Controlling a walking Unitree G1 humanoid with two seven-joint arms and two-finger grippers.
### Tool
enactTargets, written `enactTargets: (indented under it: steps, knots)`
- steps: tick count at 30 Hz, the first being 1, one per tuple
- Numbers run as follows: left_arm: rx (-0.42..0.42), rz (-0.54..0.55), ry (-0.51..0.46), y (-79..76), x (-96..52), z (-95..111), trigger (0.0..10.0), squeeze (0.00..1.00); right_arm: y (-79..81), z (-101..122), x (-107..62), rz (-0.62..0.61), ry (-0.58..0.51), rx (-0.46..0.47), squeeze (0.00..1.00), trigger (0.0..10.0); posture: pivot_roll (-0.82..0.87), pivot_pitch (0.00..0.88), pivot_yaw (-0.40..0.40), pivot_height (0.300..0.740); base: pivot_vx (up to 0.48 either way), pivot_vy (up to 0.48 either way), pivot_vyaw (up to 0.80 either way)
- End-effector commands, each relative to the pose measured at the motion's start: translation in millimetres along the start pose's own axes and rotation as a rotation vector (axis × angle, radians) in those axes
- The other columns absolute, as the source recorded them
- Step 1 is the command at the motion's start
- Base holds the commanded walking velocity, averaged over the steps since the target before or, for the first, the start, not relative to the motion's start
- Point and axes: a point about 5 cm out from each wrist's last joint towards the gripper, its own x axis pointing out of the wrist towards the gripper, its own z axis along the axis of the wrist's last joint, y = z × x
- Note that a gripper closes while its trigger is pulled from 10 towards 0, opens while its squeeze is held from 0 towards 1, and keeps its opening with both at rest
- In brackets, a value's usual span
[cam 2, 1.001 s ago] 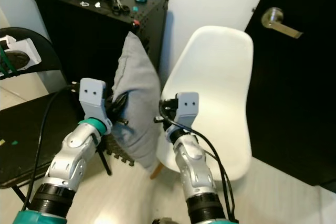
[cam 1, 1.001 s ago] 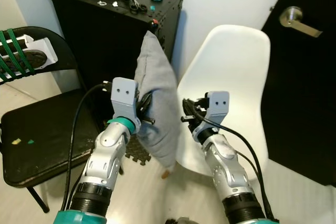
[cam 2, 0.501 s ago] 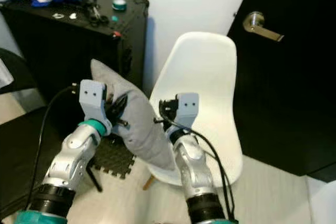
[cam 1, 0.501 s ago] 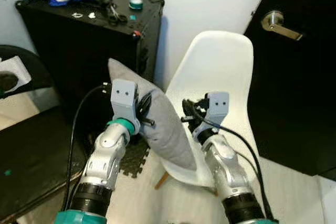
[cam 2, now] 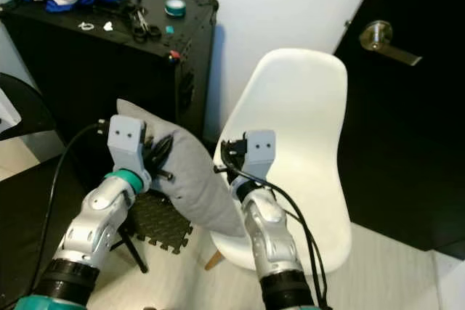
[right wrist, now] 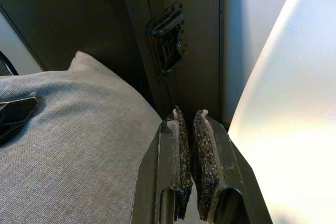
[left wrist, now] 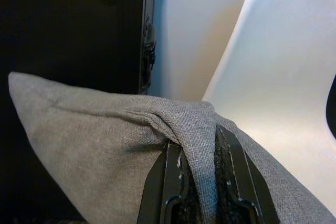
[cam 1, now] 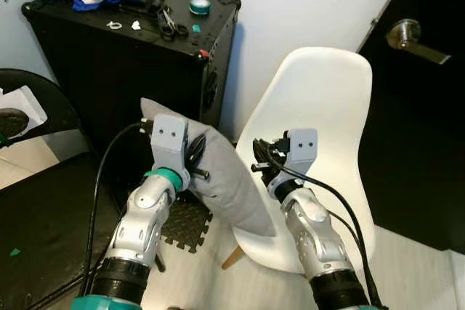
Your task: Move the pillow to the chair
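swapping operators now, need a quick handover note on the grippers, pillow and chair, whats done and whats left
Left gripper: shut on a pinched fold of the pillow, holding it up off the floor.
Right gripper: shut, holding nothing, beside the pillow and over the chair's left edge.
Pillow: grey, tilted, hanging between the two arms, its lower corner over the near edge of the chair seat. I cannot tell whether it touches the seat.
Chair: white, straight ahead, between the black case and the door.
Done: pillow picked up and brought to the chair.
Left: carry it over the seat, lower it, open the left gripper, pull back.
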Motion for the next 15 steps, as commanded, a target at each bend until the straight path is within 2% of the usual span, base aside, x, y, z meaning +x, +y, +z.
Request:
enactTargets:
  steps: [1, 10, 15]
  knots:
    - [0.024, -0.020, -0.077, -4.9, 1.7, 14.4, 10.0, 0.00, -3.4, -7.7, -3.6, -0.013, 0.038, -0.004, 0.00, 10.0, 0.05, 0.021, -0.004, 0.740, 0.000, 0.000, 0.00]
    - [0.053, -0.045, -0.072, -6.3, -2.1, 13.3, 10.0, 0.00, -2.9, -10.5, -4.4, -0.012, 0.052, -0.006, 0.00, 10.0, 0.06, 0.028, -0.003, 0.740, 0.000, 0.000, 0.00]
    - [0.052, -0.047, -0.073, -8.4, -2.7, 13.3, 10.0, 0.00, -4.1, -11.7, -5.4, -0.013, 0.058, -0.007, 0.00, 10.0, 0.06, 0.030, -0.005, 0.740, 0.000, -0.295, 0.00]
